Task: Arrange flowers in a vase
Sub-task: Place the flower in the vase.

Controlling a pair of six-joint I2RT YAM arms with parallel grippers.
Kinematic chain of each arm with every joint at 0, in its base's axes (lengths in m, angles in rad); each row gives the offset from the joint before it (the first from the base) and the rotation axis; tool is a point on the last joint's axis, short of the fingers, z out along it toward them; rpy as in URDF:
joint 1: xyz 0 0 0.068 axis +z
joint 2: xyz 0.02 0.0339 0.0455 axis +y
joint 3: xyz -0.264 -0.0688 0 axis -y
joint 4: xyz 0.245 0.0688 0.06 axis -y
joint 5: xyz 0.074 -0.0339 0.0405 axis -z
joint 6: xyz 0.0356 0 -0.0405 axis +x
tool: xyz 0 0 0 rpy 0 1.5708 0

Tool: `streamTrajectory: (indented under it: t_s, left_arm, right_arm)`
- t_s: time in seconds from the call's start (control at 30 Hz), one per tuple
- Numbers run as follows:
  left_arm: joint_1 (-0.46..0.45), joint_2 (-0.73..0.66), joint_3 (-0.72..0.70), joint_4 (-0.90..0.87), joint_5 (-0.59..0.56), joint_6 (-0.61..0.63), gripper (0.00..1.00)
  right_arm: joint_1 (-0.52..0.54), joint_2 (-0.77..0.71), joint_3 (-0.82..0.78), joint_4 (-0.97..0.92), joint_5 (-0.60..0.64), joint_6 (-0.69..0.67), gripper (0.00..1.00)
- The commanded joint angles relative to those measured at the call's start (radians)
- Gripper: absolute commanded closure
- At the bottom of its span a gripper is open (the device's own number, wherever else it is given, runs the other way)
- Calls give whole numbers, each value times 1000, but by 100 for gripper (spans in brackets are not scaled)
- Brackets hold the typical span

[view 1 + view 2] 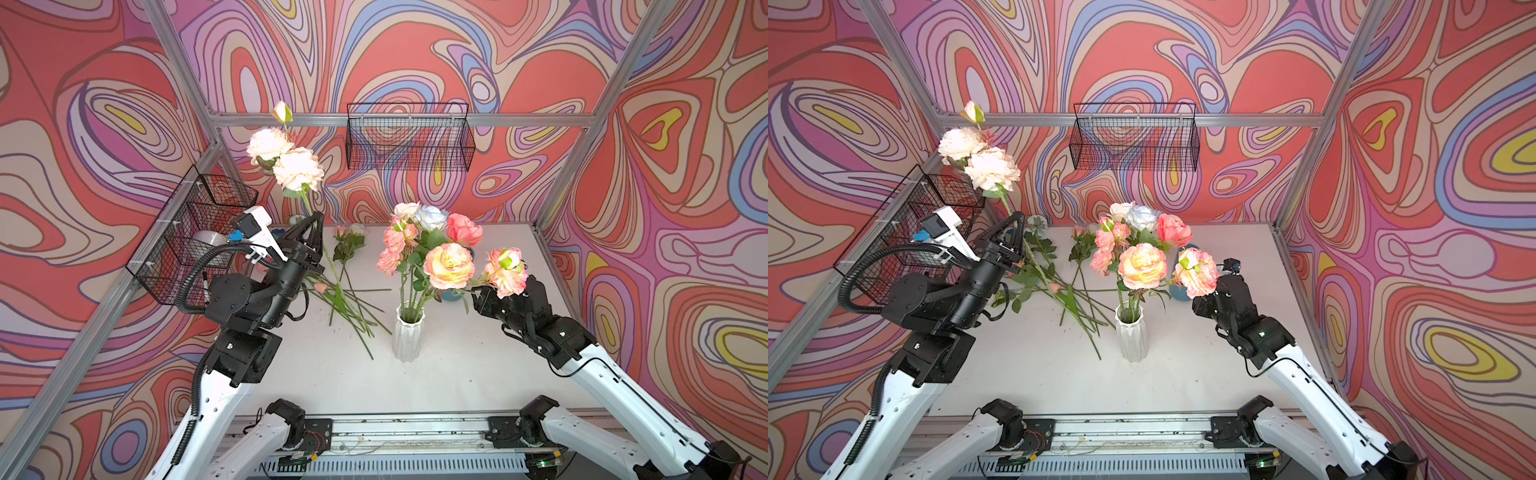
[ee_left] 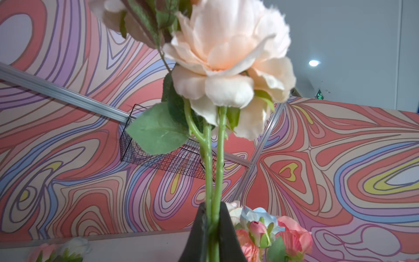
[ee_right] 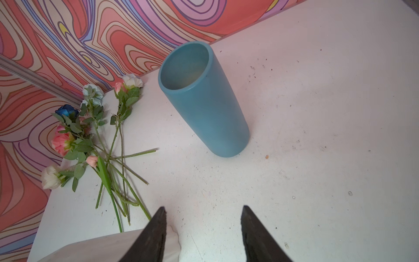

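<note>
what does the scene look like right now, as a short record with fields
white ribbed vase: upright, holds a pink, peach and pale blue rose bunch
blue cylindrical vase: upright, farther back, empty
cream-peach rose spray: raised, stem in left pincer, shut
right pincer: open, empty, beside the bunch
loose rose stems: lying on the white tabletop

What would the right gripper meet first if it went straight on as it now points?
Probably the empty blue vase, standing ahead of the open right gripper with only bare table between. Its line slopes downward, so it could touch the table just short of the vase's base.
</note>
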Motion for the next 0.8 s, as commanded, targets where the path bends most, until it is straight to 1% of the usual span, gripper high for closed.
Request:
streamTrajectory:
  t_s: [0.0, 0.13, 0.2, 0.33, 0.5, 0.67, 0.77]
  left_arm:
    - [-71, 60, 75, 115, 73, 54, 100]
    - [-180, 146, 137, 183, 63, 151, 100]
    - [-210, 187, 159, 220, 57, 180, 100]
    - [-226, 264, 206, 272, 64, 198, 100]
    - [-229, 321, 244, 281, 94, 190, 100]
    - [-241, 326, 175, 274, 105, 162, 100]
    - [-269, 301, 108, 242, 91, 170, 100]
  right_arm:
    - [-6, 3, 30, -4, 4, 1, 46]
    - [-6, 0, 32, -6, 7, 1, 46]
    - [-6, -1, 32, -9, 8, 1, 46]
    - [-6, -6, 35, -22, 15, -5, 46]
    - [-6, -21, 35, -36, 30, -12, 46]
    - [-6, -30, 20, -30, 32, -11, 46]
    - [-6, -27, 18, -30, 28, -11, 46]
